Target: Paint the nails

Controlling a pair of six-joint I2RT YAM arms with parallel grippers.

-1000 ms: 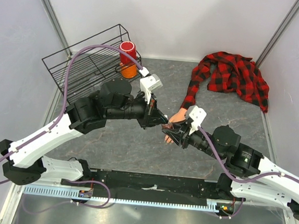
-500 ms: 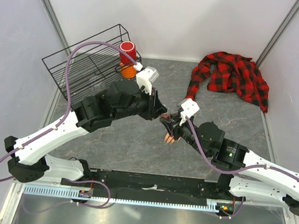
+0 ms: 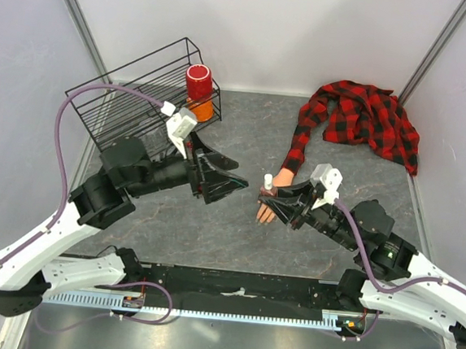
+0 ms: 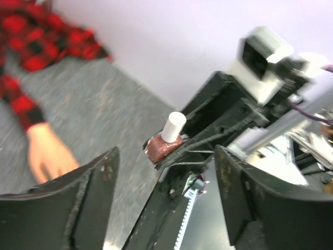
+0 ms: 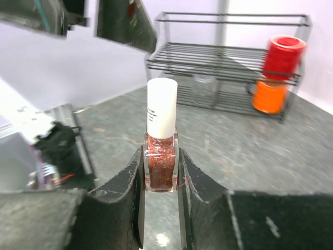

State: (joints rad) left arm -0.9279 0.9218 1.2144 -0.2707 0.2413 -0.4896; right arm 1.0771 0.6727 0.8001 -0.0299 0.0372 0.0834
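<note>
The right gripper [image 5: 161, 169] pinched a polish bottle [image 5: 162, 109] upright by its glass body, white cap on top. The left gripper [image 3: 239, 177] stood spread and empty just left of it. The hand [image 3: 269, 209] lay flat on the table under the right gripper, its nails [image 3: 260, 218] pointing near but too small to make out.

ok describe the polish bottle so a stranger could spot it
Follow the red plaid sleeve to the mannequin hand. By it the right gripper pinches a tiny polish bottle: glittery reddish-brown glass with a white cap, unlike the red-topped orange container at the wire rack.
</note>
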